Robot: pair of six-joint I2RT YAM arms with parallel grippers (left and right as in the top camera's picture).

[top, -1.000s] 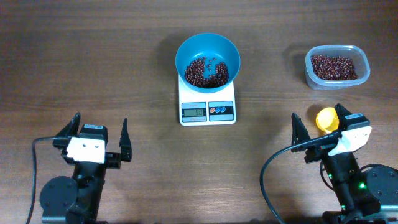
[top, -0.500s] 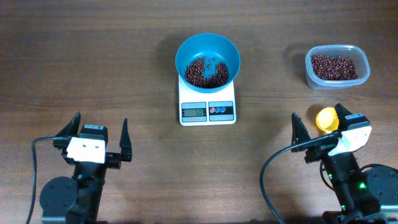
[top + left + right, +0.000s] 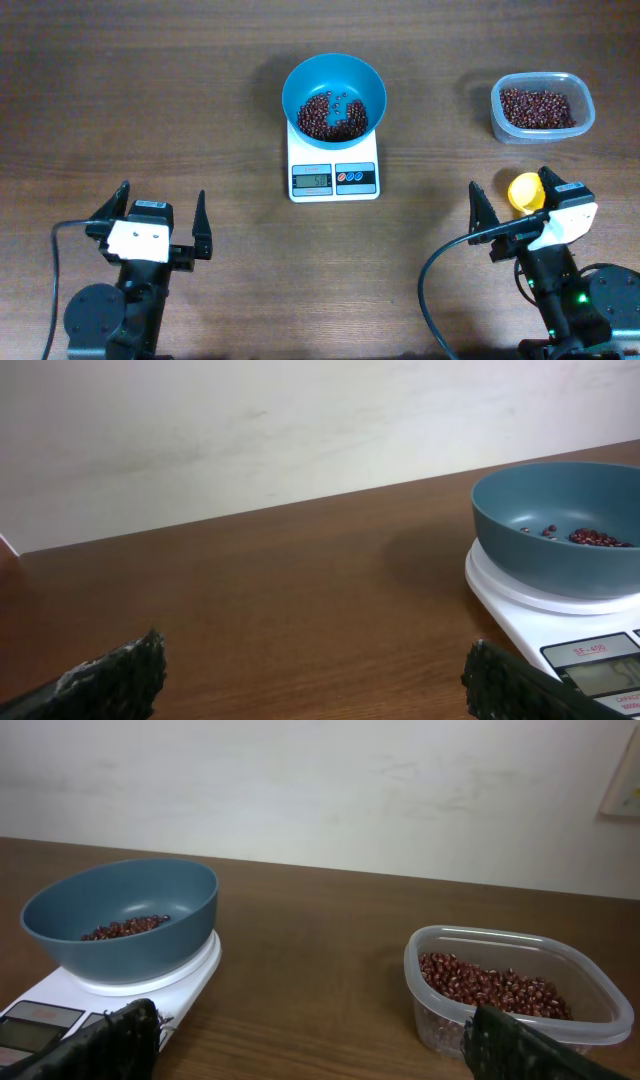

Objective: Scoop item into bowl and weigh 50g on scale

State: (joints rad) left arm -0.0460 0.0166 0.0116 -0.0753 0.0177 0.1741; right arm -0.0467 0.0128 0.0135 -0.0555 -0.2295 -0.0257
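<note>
bowl [image 3: 300, 82] of beans [image 3: 330, 116] on scale [image 3: 334, 163] | tub [image 3: 590, 106] at right | left gripper [image 3: 162, 192] spread, empty | right gripper [image 3: 510, 182] spread, scoop [image 3: 524, 189] beside it

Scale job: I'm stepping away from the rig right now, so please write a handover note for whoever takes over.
Left gripper: jaws open, empty, parked near left.
Right gripper: jaws open, empty, near right; a small yellow object, probably the scoop, lies beside it, not held.
Blue bowl sits on the white scale, centre, with red-brown beans in its bottom. Clear tub, far right, holds more.
Done: beans are in the bowl and the bowl is on the scale.
Left: check the display up close; it looks like fifty, but is too small to be sure. Adjust if off.
</note>
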